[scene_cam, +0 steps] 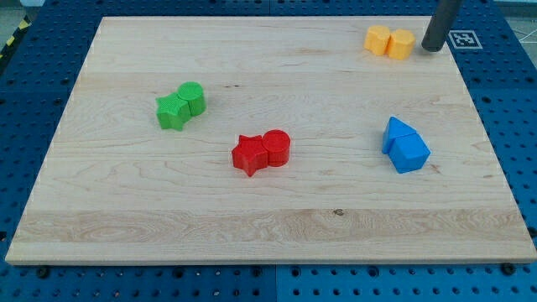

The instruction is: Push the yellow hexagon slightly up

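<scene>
Two yellow blocks touch each other at the view's top right of the wooden board: one (377, 39) on the left and one (401, 44) on the right. I cannot tell which of them is the hexagon. My tip (433, 47) stands just to the right of the right yellow block, close to it, near the board's top right corner. The dark rod rises out of the view's top edge.
A green star (174, 111) and a green cylinder (192, 97) touch at the left. A red star (248, 154) and a red cylinder (276, 148) touch at the centre. Two blue blocks (405, 145) touch at the right. A marker tag (462, 39) lies at the board's (252, 226) top right corner.
</scene>
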